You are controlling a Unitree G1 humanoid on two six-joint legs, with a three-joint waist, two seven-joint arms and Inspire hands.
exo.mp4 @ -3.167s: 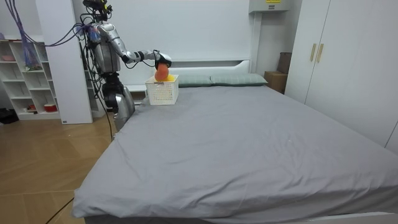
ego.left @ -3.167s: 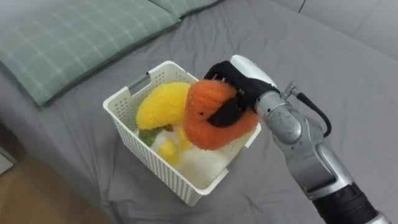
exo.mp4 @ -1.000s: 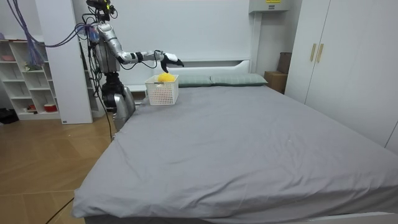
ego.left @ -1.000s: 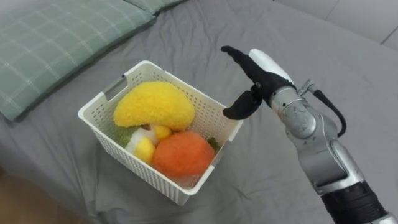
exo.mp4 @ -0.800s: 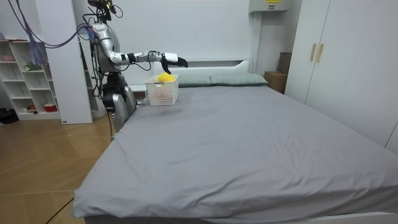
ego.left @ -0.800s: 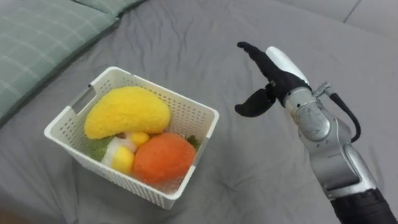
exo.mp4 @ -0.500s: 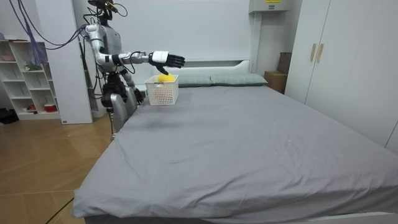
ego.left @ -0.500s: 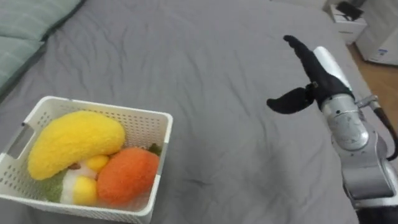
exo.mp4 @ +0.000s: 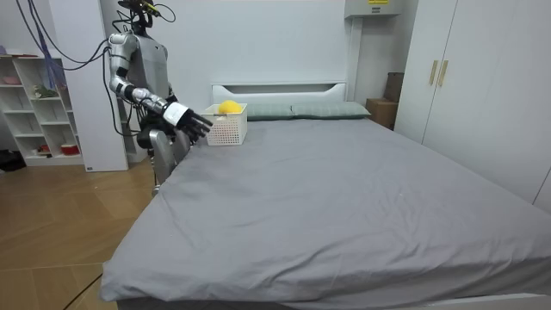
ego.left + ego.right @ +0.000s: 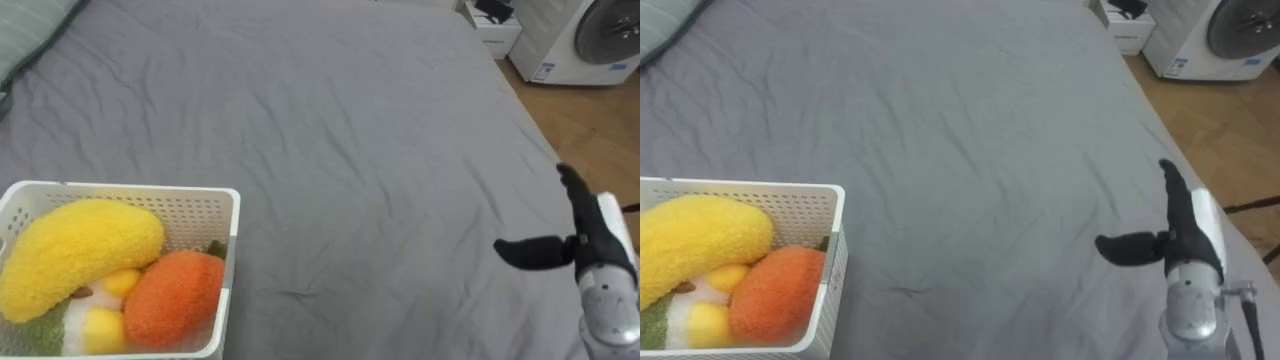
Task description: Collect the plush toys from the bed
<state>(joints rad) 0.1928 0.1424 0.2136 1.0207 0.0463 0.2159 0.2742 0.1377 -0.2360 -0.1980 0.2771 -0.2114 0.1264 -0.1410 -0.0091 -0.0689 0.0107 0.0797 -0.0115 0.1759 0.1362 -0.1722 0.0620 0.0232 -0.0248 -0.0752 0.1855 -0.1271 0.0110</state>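
Observation:
A white slatted basket point(image 10: 215, 205) point(image 10: 832, 262) rests on the grey bed at the lower left. In it lie a yellow plush toy point(image 10: 78, 252) point(image 10: 695, 240), an orange plush toy point(image 10: 175, 298) point(image 10: 775, 290) and smaller yellow and green ones. My right hand point(image 10: 590, 238) point(image 10: 1185, 232) hangs open over the bed's right edge, far from the basket, fingers straight, thumb out to the left, nothing in it. In the room view I stand at the bed's head corner, the right hand point(image 9: 188, 120) lowered beside the basket point(image 9: 225, 127).
The grey bedsheet point(image 10: 330, 130) stretches bare ahead. A green pillow corner point(image 10: 28, 30) shows top left. Wooden floor point(image 10: 590, 110) and a white appliance point(image 10: 590, 40) lie beyond the bed's right edge. White wardrobes point(image 9: 465, 77) stand on the room view's right, open shelves point(image 9: 30, 103) on its left.
The orange toy, held over the basket 3 s ago, now lies in it. My right hand has swung away from the basket and down to the bed's edge. The view has turned right.

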